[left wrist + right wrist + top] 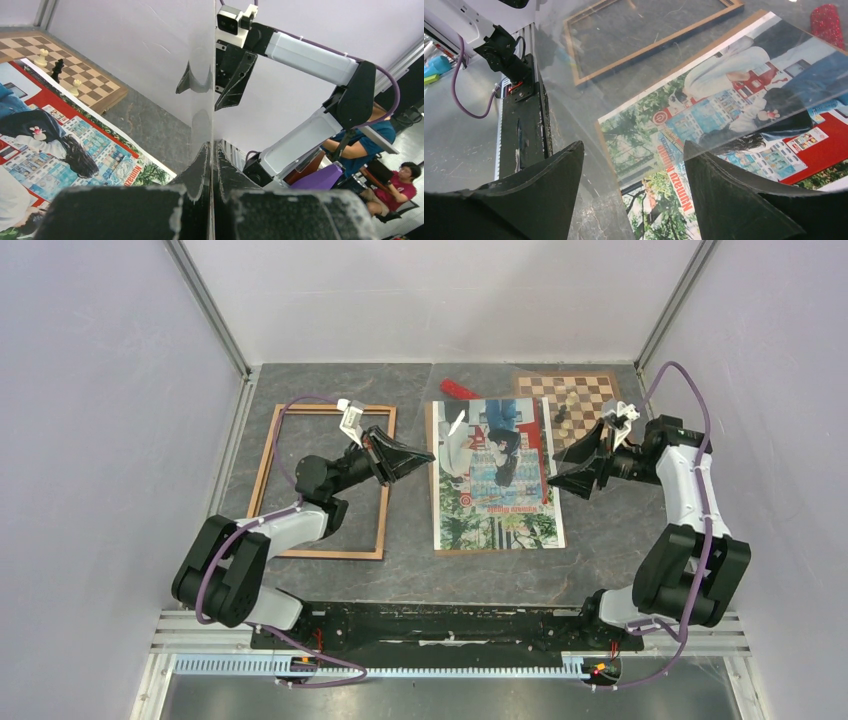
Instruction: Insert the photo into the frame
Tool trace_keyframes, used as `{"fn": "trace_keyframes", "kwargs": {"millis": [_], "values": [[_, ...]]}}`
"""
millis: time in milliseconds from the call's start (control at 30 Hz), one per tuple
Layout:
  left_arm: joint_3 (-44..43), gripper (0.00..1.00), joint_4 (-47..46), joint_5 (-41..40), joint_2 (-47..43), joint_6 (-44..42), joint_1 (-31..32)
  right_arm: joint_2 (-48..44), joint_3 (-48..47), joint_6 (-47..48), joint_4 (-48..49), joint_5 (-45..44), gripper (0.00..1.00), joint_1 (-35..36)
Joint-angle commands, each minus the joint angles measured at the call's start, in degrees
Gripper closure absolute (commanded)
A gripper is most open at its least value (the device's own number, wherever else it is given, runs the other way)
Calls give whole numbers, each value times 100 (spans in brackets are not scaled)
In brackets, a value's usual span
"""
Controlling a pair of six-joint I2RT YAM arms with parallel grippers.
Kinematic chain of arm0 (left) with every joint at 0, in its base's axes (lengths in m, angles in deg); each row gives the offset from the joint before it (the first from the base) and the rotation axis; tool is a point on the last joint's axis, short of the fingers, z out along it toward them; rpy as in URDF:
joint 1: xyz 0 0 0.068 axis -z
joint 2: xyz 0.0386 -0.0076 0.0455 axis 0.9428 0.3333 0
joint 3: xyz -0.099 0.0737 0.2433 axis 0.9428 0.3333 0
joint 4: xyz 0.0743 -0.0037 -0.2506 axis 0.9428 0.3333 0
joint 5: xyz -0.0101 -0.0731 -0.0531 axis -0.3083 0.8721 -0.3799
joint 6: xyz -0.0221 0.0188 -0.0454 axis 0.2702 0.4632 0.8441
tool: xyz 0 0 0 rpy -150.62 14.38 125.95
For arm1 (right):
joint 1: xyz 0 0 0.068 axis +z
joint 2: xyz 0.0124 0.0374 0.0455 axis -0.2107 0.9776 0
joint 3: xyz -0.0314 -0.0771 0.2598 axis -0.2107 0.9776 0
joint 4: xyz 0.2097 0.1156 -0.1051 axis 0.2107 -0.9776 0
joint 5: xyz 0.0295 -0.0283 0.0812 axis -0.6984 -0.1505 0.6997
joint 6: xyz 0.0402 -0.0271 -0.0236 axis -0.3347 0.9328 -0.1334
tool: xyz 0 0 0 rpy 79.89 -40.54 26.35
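The photo (500, 480) lies face up at the table's middle on a brown backing panel; it also shows in the left wrist view (45, 150) and the right wrist view (734, 100). The light wood frame (265, 475) lies flat and empty to its left, and also shows in the right wrist view (654, 45). My left gripper (425, 455) is shut on the edge of a clear pane (165, 60), seen edge-on between its fingers (212, 145). The pane (664, 75) hangs over the photo. My right gripper (560, 475) is open at the pane's other side (634, 145).
A wooden chessboard (580, 400) with a few pieces stands at the back right, just behind my right gripper. A red object (460, 390) lies behind the photo. White walls close in the table on three sides.
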Motion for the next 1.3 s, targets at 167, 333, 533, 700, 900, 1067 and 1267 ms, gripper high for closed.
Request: {"fn": "trace_keyframes", "kwargs": {"millis": [167, 333, 533, 700, 900, 1067, 1267], "values": [[-380, 98, -546, -359, -145, 934, -26, 264, -292, -124, -49, 198, 9, -77], [-508, 98, -367, -347, -155, 1014, -114, 569, -662, -245, -47, -169, 2, -122], [-629, 98, 613, -222, -240, 541, -272, 694, -976, -2870, 2244, -1268, 2, -246], [-748, 98, 771, -144, -285, 435, -303, -254, 125, -5377, 5517, -2103, 2, -98], [-1029, 98, 780, -301, -346, 434, -379, -576, 860, -6580, 6902, -2034, 2, 98], [-1241, 98, 839, -441, -353, 477, -482, -1131, 2009, -8866, 9523, -1932, 2, 137], [-1538, 98, 996, -557, -323, 436, -497, -1589, 2831, -10380, 11254, -1883, 2, 159]]}}
